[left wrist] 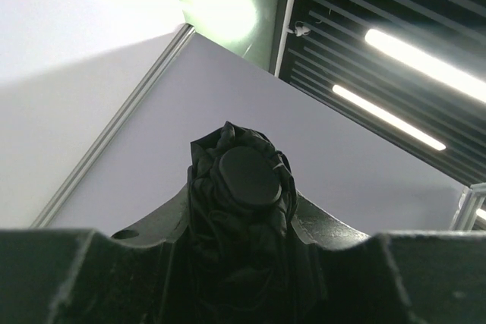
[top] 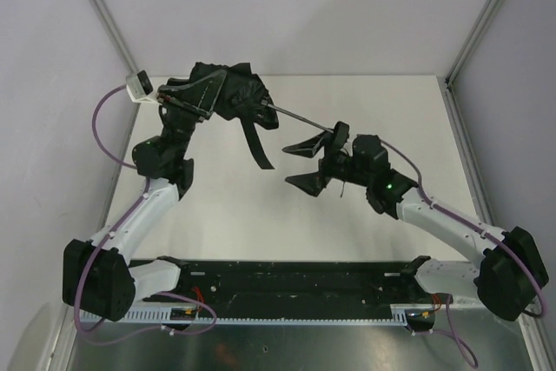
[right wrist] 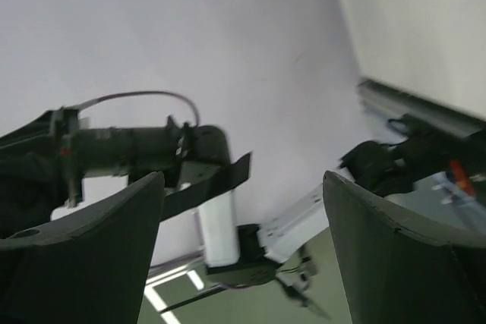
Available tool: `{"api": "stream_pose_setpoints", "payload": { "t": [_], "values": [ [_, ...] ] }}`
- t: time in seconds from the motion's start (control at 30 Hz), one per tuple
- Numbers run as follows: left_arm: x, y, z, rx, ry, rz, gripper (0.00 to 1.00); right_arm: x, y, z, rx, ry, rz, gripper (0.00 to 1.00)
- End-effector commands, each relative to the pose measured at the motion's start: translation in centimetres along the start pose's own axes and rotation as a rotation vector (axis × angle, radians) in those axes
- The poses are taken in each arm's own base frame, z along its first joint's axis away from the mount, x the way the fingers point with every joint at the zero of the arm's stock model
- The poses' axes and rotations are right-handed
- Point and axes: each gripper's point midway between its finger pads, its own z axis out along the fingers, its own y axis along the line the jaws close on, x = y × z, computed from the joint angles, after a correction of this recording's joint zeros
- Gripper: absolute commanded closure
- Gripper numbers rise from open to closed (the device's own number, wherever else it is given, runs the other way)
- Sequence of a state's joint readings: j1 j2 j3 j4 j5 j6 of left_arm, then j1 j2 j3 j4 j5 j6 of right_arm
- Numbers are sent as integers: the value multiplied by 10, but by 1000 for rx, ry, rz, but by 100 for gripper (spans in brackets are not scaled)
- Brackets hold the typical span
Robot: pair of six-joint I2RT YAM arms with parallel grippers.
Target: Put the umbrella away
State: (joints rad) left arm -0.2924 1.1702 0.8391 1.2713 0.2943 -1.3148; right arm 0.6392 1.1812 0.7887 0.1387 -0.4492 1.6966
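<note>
Top external view is showing you the umbrella hanging above the table's far left, canopy bunched, shaft reaching out toward the table's middle. Your left gripper is clamping the fabric bundle. Your right gripper is hovering over the table's middle, fingers spread and empty, beside the handle. You are roughly halfway, I judge: the shaft is not yet collapsed and the strap is dangling loose.
</note>
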Motion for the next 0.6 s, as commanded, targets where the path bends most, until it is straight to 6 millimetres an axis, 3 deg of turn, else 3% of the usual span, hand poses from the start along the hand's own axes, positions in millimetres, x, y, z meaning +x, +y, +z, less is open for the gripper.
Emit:
{"api": "stream_pose_setpoints", "payload": {
  "t": [0.0,0.1,0.37,0.57],
  "values": [
    [-26,-49,9,169,-105,36,100,26,39,10,-145,31,237,13],
    [-24,-47,9,168,-103,35,100,39,43,16,-171,36,300,13],
    [-20,-48,7,175,-100,21,100,47,50,34,-233,71,383,19],
    [-18,-53,6,191,-95,10,100,39,57,33,-271,36,402,24]
  ]
}}
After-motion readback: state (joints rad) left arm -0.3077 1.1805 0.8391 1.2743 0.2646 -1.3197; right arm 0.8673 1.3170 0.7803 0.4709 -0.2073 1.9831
